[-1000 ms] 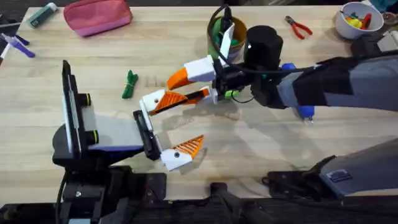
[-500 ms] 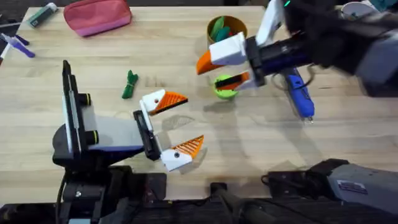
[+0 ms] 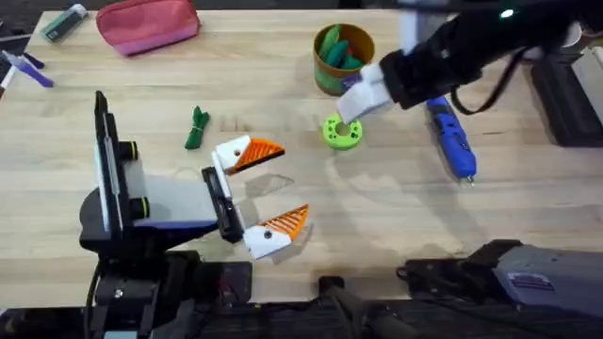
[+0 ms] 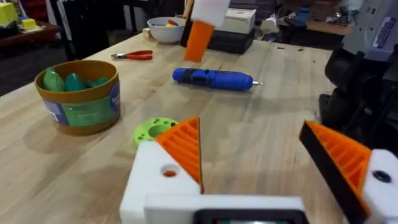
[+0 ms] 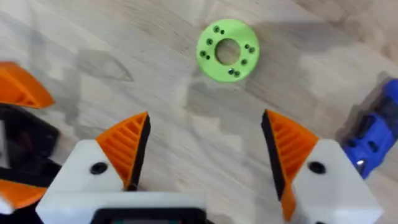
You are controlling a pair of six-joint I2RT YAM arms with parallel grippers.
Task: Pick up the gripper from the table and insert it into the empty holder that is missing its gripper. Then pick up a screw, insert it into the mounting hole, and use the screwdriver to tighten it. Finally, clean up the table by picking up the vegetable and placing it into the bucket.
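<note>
From overhead, the left gripper (image 3: 259, 193) lay spread wide and empty near the table's front left, both its white blocky plastic finger mounts (image 3: 229, 153) carrying ribbed orange wedge fingertips (image 3: 261, 151). The right arm's gripper (image 3: 363, 92) hung near the table's far centre, just over the lime-green ring-shaped disc (image 3: 342, 132). The blue cylindrical powered screwdriver (image 3: 451, 143) lay toward four o'clock of that gripper, long axis running from eleven to five o'clock, silver tip nearest the camera; the right arm was plainly the nearer one. The small dark green knobbly toy vegetable (image 3: 196, 127) sat well apart at nine o'clock, and the round gold-brown can with a green label (image 3: 341, 58) stood close at eleven o'clock.

In the left wrist view, the screwdriver (image 4: 211, 78) lay flat, tip pointing away from the can (image 4: 79, 96).

In the right wrist view, the right gripper (image 5: 205, 149) was released, holding nothing, the disc (image 5: 227, 50) beyond its pads (image 5: 129, 142); the screwdriver's blue body (image 5: 375, 127) showed at the edge. I judged the fingertip seated and the screw step next, though I could not make out a loose screw.
</note>
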